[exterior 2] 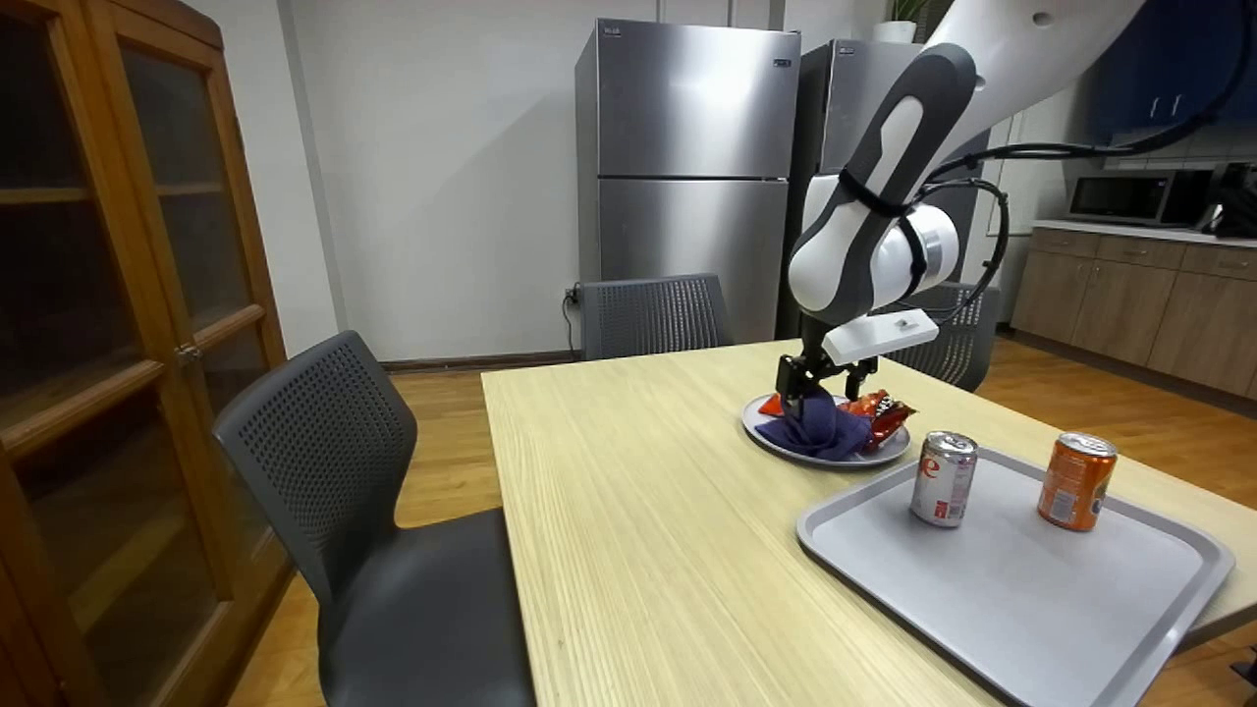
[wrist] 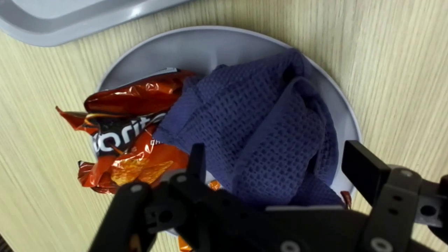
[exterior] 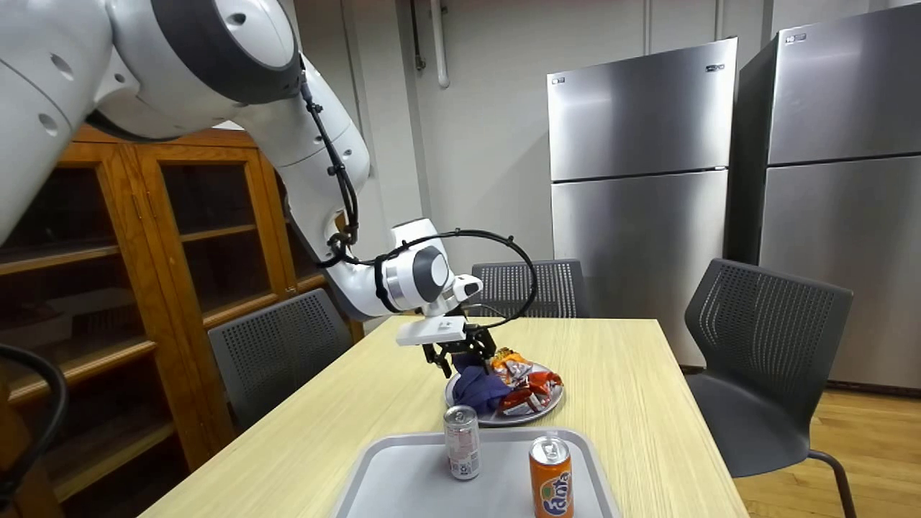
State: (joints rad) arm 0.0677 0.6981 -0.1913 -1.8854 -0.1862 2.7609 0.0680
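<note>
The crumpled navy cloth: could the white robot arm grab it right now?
Probably yes: the black two-finger gripper stands open right over the cloth, with the shiny red snack bag beside it, not covering it.

A pale wall [exterior 2: 442, 177] is fronted by two steel refrigerators [exterior: 640, 129]. Dark chairs [exterior 2: 314, 442] are set around the tabletop [exterior 2: 648, 550]; wooden flooring [exterior 2: 447, 432] is edged by a glazed cabinet [exterior 2: 162, 334].

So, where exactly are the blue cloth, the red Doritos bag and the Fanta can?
Blue cloth [wrist: 259, 129], wrist view: on its folded middle.
Red Doritos bag [wrist: 123, 134], wrist view: on its black lettered band.
Fanta can [exterior: 552, 475], in an exterior view: on its orange side.
</note>
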